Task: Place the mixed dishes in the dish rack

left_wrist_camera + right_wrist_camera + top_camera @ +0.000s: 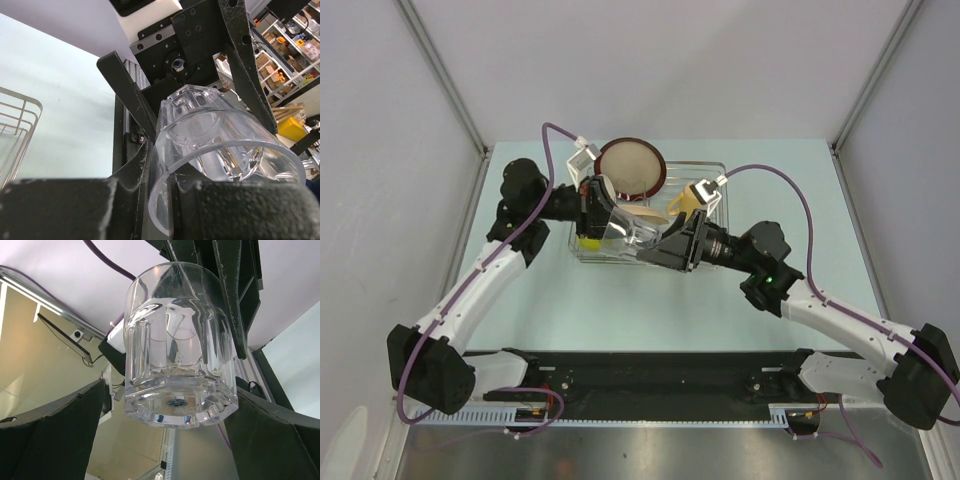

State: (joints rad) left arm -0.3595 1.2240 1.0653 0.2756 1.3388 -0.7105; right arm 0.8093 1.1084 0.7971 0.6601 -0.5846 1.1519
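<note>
The left hand (616,228) was closed on the small clear glass (180,360), holding it tilted above the near side of the dish rack (718,172) on the tabletop. The right hand (665,247) was wide open, its fingers on either side of the glass's base. The red-rimmed plate (631,167) sat at the rack's far end.

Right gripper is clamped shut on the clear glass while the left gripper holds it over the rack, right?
No: the right wrist view shows the right gripper open, straddling the clear glass. The left gripper holds it over the dish rack.
</note>
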